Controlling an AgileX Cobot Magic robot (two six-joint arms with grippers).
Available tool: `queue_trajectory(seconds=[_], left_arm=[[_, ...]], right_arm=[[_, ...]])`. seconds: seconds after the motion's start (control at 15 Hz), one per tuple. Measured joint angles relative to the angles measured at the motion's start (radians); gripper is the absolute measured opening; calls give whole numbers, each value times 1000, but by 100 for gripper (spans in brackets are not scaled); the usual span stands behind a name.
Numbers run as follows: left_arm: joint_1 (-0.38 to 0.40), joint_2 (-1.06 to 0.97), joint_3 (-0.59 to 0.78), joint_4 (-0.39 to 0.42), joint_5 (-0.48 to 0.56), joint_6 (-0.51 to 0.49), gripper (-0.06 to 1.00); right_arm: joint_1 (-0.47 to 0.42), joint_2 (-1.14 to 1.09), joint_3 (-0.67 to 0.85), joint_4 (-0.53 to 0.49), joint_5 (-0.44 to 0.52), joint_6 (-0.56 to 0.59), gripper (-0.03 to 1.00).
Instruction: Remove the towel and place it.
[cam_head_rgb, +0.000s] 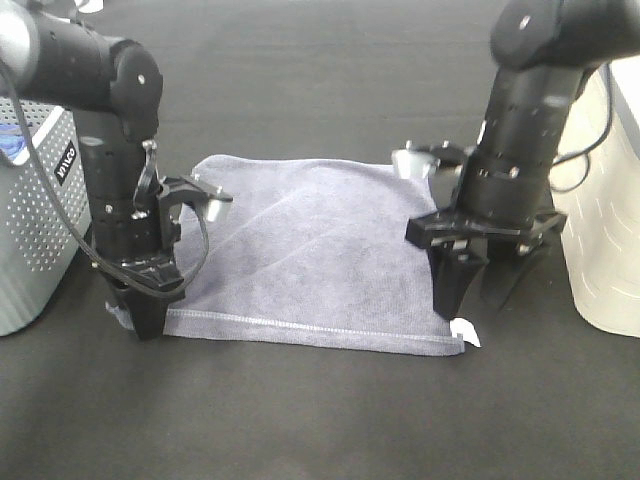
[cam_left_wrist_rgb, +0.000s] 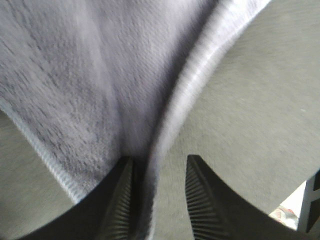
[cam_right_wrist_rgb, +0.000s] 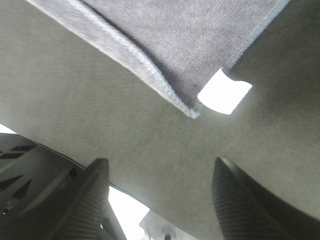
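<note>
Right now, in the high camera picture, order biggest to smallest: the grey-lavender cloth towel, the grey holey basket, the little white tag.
Grey-lavender cloth towel, largest.
Grey perforated basket next, but the picture edge cuts it off, so unsure.
Small white tag, smallest.

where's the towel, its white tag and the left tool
towel (cam_head_rgb: 320, 250), exterior high view, middle of the cloth
white tag (cam_right_wrist_rgb: 225, 91), right wrist view, centre of the tag
left tool (cam_left_wrist_rgb: 160, 162), left wrist view, midway between its fingertips
</note>
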Motion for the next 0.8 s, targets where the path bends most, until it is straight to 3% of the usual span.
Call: queue_trajectory(seconds=[0.2, 0.4, 0.8], left_arm=[[0, 8, 0, 3, 0, -34, 35], [0, 8, 0, 31, 1, -138, 39], [0, 28, 0, -1, 3, -147, 39]], right_arm=[[0, -87, 0, 0, 1, 11, 55], [0, -183, 0, 0, 1, 17, 55], [0, -291, 1, 0, 1, 26, 55]])
